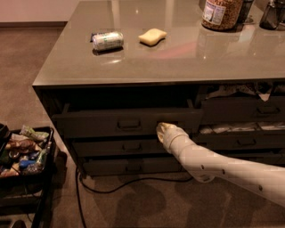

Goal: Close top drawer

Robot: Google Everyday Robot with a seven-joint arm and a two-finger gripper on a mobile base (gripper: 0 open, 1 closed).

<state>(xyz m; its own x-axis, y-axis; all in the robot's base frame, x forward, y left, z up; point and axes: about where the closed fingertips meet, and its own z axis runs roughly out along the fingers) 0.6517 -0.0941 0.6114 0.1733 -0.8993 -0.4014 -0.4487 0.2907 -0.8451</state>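
The top drawer [98,124] is a wide dark grey drawer with a small central bail handle [129,125]. It stands pulled out a little from the cabinet under the counter. My gripper [161,129] is at the end of the white arm coming from the lower right. It is against the drawer front, right of the handle. The drawer's inside is hidden in shadow.
Shallower grey drawers [120,147] sit below, and narrower drawers with papers [240,129] to the right. On the counter [178,58] lie a can [107,40], a yellow sponge [152,36] and a jar [221,12]. A black cart of snacks [24,151] stands at left. A cable [116,189] runs on the floor.
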